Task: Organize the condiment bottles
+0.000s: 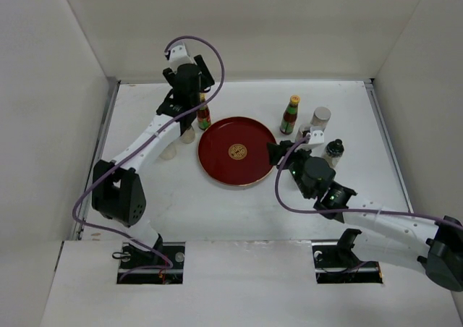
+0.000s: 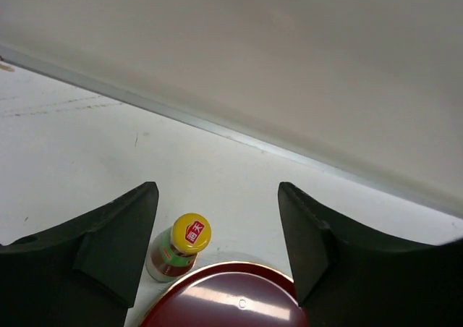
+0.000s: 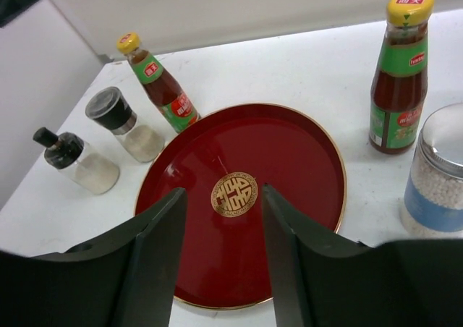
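One sauce bottle (image 1: 203, 114) stands at the red tray's (image 1: 217, 160) far-left rim, another sauce bottle (image 1: 291, 115) at its far right. A silver-lidded shaker (image 1: 320, 119) and a dark-lidded shaker (image 1: 333, 152) stand right of the tray. Two shakers (image 1: 187, 133) (image 1: 168, 151) stand left of it, partly under my left arm. My left gripper (image 1: 194, 99) is open above the left bottle (image 2: 181, 249), which shows low by the left finger. My right gripper (image 1: 277, 155) is open and empty over the tray's near-right edge (image 3: 223, 192).
White walls close the table at the left, back and right. In the right wrist view the left bottle (image 3: 163, 88), two left shakers (image 3: 123, 124) (image 3: 72, 160), the right bottle (image 3: 401, 74) and the silver-lidded jar (image 3: 438, 175) ring the tray (image 3: 289, 160).
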Robot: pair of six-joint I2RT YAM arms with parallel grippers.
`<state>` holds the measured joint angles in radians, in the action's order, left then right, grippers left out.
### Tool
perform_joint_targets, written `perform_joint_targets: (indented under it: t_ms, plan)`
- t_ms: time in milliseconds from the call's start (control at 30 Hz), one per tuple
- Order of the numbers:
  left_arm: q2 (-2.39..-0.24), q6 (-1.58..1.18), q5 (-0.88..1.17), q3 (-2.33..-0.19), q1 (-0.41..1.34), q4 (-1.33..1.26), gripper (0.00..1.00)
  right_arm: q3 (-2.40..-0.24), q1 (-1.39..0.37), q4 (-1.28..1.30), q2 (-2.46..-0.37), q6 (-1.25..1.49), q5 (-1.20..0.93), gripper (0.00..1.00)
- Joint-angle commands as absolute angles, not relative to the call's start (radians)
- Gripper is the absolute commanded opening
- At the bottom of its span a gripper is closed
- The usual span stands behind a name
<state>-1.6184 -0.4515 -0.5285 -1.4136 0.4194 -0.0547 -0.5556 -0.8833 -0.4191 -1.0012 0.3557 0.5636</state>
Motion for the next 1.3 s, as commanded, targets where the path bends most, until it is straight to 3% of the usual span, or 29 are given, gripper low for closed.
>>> perform_joint_targets:
  t_ms: [0,233,700,1100,1200,1267]
  plan:
    - [-1.675,-0.399,-0.457,-1.482,0.415,0.035,0.68,-0.54,-0.875,-0.462,-0.971,0.365,0.52,0.57]
    - [-1.77,-0.38,-0.445,-1.552,0.41,0.113,0.64,-0.514,-0.863,-0.503,-0.969,0.357,0.465,0.65]
    - [-1.807,-0.382,-0.495,-1.534,0.395,0.118,0.51,-0.509,-0.838,-0.511,-0.996,0.353,0.454,0.67]
    - [-1.836,-0.379,-0.479,-1.545,0.393,0.127,0.5,-0.505,-0.831,-0.509,-0.983,0.362,0.439,0.68]
    - [-1.838,-0.379,-0.479,-1.546,0.395,0.123,0.43,-0.506,-0.831,-0.505,-0.977,0.359,0.437,0.68]
    - [-1.835,-0.379,-0.479,-1.551,0.39,0.126,0.31,-0.502,-0.829,-0.511,-0.976,0.362,0.437,0.68]
